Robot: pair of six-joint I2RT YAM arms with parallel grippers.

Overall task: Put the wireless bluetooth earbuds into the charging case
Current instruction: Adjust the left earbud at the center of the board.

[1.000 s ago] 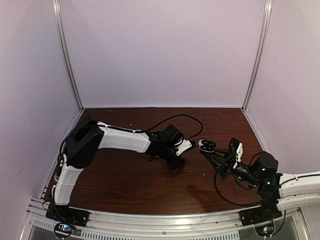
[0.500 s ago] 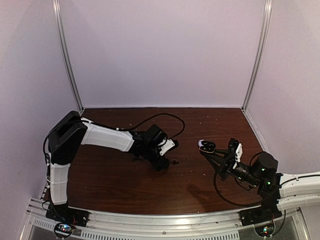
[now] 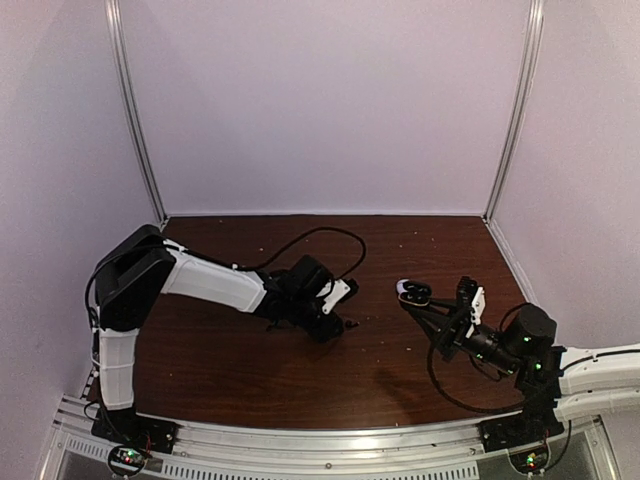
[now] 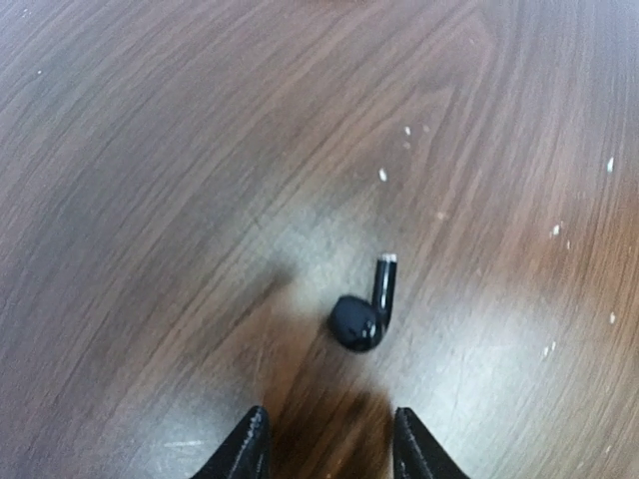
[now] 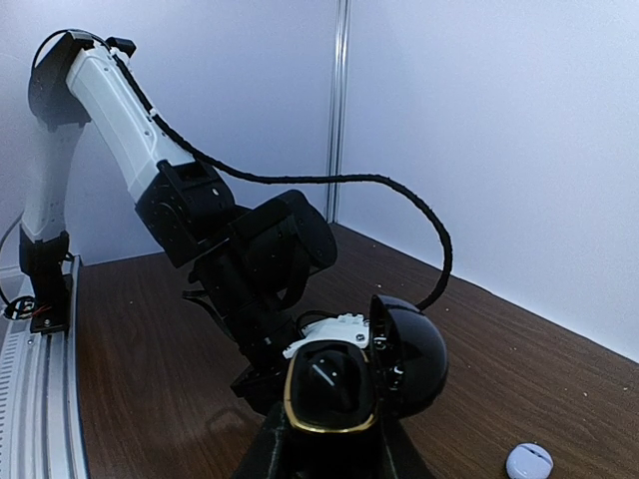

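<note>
The left tool (image 4: 329,454) has pulled back from the open charging case (image 5: 329,389) toward the middle of the counter (image 4: 150,150). It now hangs low over a black earbud (image 4: 364,309) lying loose on the wood, just ahead of its parted, empty fingertips. The right tool (image 5: 324,454) stays clenched on the case, lid raised. A pickup looks imminent, and this earbud is not yet in the case.

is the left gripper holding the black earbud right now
No, the black earbud lies loose on the table just ahead of the open left gripper, touching neither fingertip.
</note>
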